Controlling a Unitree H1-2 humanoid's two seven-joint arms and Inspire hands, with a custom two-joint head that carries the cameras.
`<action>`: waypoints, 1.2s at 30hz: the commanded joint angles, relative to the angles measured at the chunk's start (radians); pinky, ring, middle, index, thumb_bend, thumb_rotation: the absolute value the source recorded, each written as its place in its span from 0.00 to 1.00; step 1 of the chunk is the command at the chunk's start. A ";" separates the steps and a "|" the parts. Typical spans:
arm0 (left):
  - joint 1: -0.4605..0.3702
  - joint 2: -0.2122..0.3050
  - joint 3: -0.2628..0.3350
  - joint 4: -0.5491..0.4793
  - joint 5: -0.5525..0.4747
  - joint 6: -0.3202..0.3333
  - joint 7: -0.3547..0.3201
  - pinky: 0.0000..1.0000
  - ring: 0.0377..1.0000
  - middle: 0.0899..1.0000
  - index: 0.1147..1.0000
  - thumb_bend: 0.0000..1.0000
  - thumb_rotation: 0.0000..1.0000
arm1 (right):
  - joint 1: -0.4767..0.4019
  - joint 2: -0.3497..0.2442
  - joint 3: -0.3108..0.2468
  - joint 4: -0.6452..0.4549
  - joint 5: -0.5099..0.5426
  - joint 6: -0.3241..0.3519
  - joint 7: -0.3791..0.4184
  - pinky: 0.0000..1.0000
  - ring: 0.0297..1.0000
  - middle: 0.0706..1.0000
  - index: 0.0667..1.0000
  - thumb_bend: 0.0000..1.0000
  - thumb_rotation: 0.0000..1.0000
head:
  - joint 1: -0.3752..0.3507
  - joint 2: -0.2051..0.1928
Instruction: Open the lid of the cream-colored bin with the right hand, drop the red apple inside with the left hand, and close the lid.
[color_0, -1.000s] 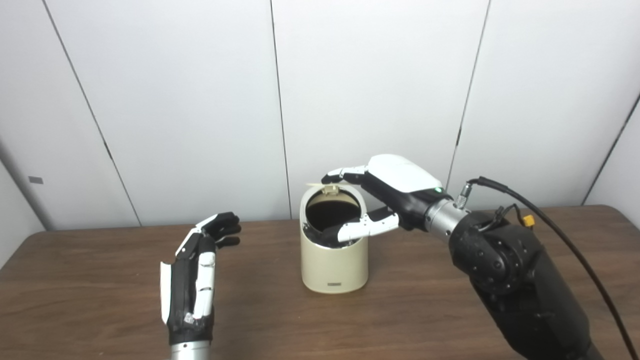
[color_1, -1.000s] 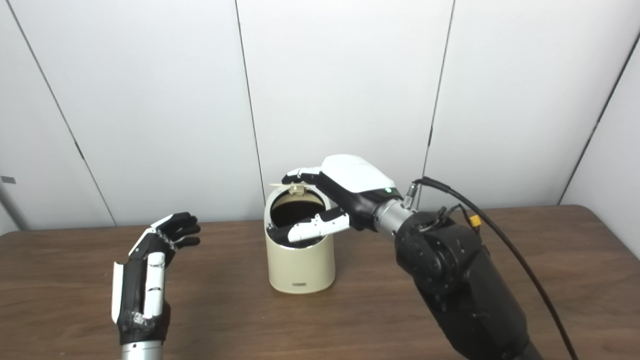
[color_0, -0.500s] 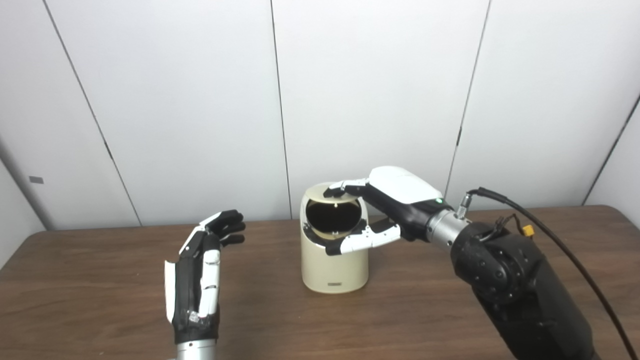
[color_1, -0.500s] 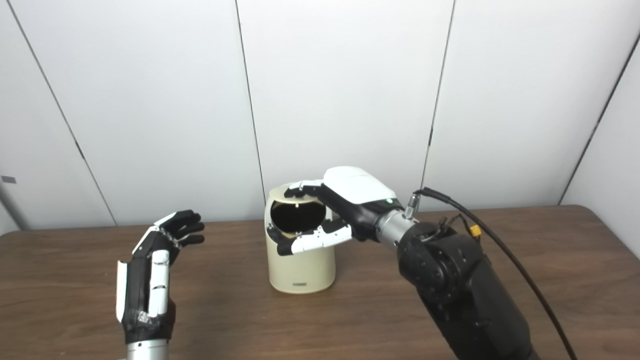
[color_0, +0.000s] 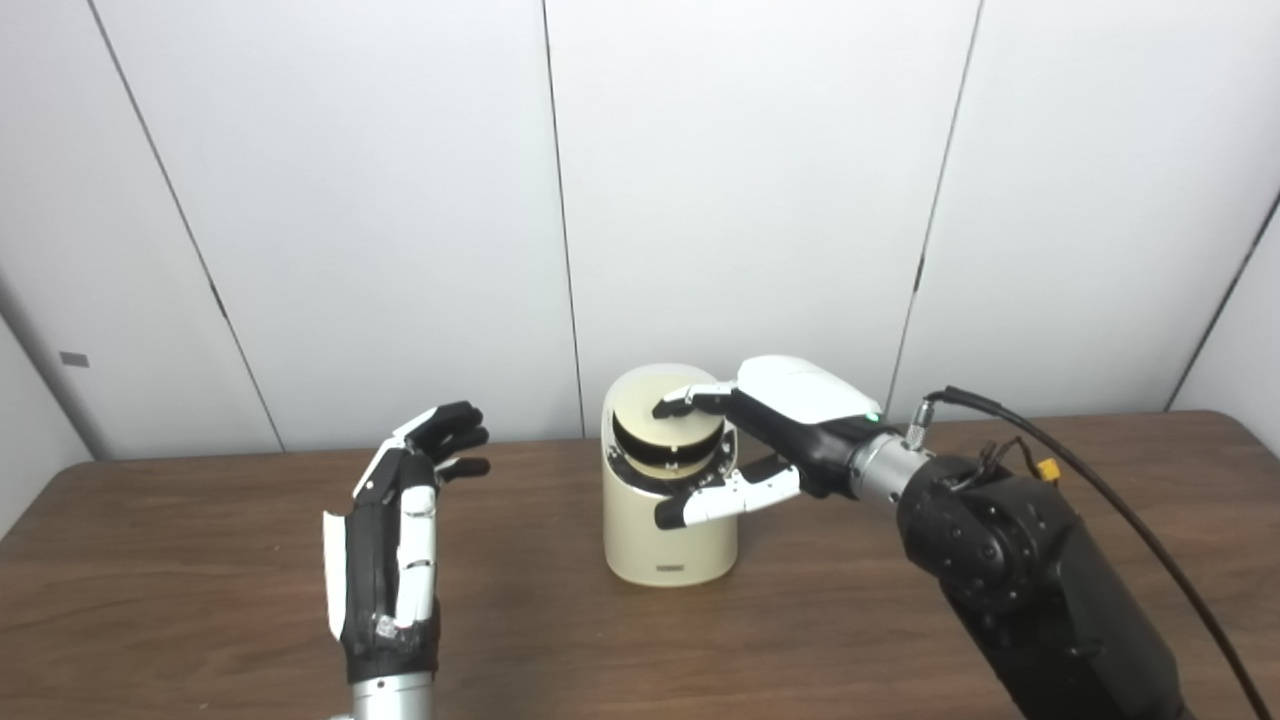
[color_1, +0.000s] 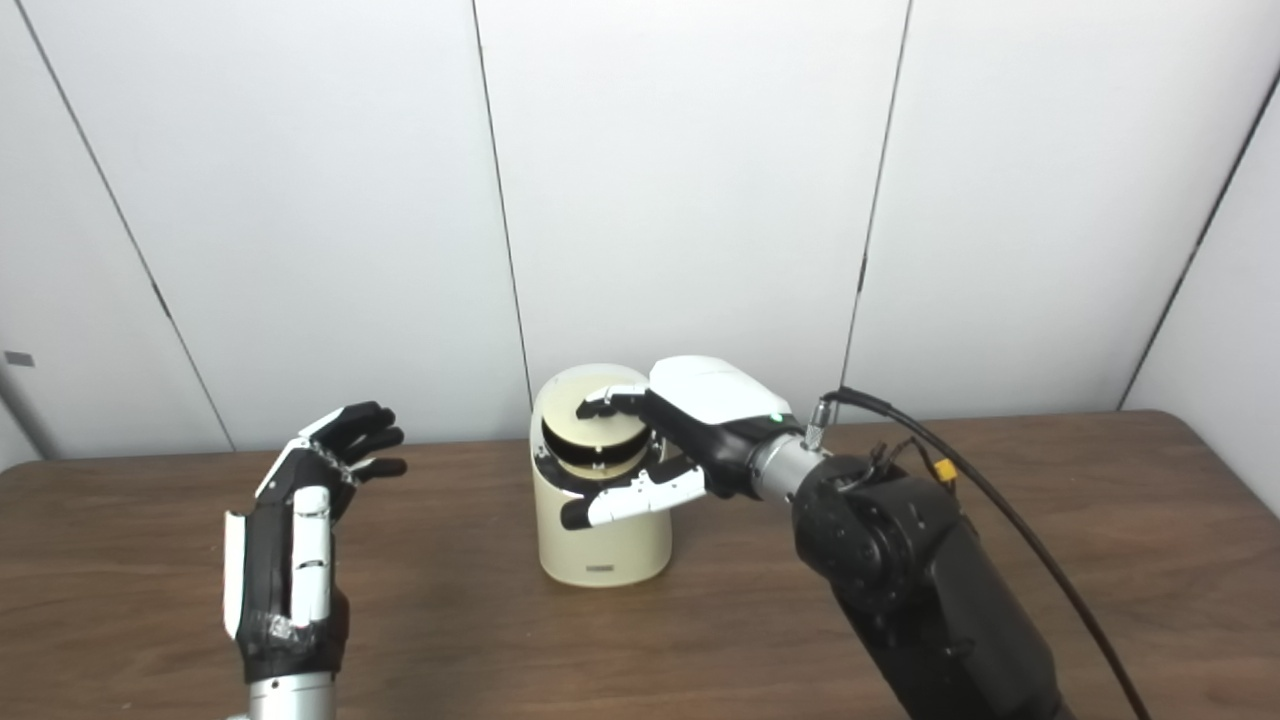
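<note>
A cream-colored bin stands upright near the middle of a brown wooden counter, its long axis vertical and its slanted top opening facing the camera. Its round lid is tilted partway down over the opening, with a dark crescent gap showing below its front edge. The right hand reaches over the bin from the right; its fingertips rest on top of the lid, while its thumb extends across the front of the bin below the opening. It grips nothing firmly, its fingers spread. The left hand is raised well left of the bin, palm inward, fingers apart and empty. No red apple is visible anywhere; whether it lies inside the bin cannot be told.

Judging by the half-lowered lid, closing is under way. The risks from here: the thumb, lying just below the rim, could get caught between lid and rim, or pressure from the side could tip or slide the light bin across the counter. Fingertips slipping off the smooth lid could leave it ajar.
</note>
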 joint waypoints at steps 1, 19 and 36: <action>-0.023 -0.006 -0.003 -0.042 0.009 -0.010 0.002 0.62 0.69 0.70 0.69 0.41 0.83 | -0.026 -0.010 -0.005 -0.010 0.001 -0.010 -0.019 0.77 0.85 0.83 0.82 0.87 0.85 | 0.001 0.002; -0.027 -0.001 0.007 -0.051 0.011 0.002 0.004 0.62 0.69 0.70 0.69 0.41 0.84 | -0.011 0.004 0.041 0.025 -0.018 -0.046 -0.039 0.81 0.84 0.82 0.81 0.87 0.82 | -0.002 0.007; -0.024 0.000 -0.003 -0.065 0.037 -0.008 0.001 0.64 0.70 0.71 0.69 0.43 0.81 | 0.039 -0.023 0.169 0.054 -0.267 -0.128 -0.035 0.83 0.85 0.83 0.81 0.91 0.87 | -0.005 0.007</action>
